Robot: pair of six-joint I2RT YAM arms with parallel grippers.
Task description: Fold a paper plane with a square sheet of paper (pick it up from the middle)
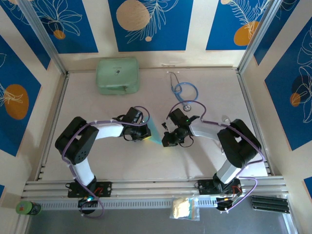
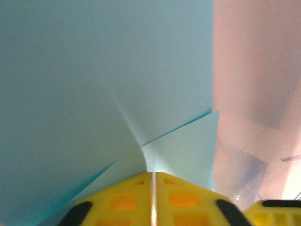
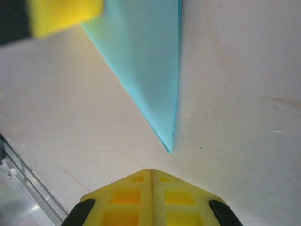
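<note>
Pinching the paper plane (image 2: pixel 117 84) mid-table, your left gripper (image 2: pixel 151 176) is clamped on its creased end; thin smooth cyan wedge, sharp tip aimed at your right gripper (image 3: pixel 151 173), closed empty just short.

Creased, pointed light-blue paper plane (image 3: pixel 146 70)

You have the sheet of paper (image 1: pixel 155 131) between the two grippers at mid-table (image 1: pixel 209 156): the left gripper (image 1: pixel 145 134) at its left edge, the right gripper (image 1: pixel 165 140) just beyond its tip. Behind them, the case (image 1: pixel 117 75) lies back left, with the stethoscope (image 1: pixel 184 90) to its right.
</note>
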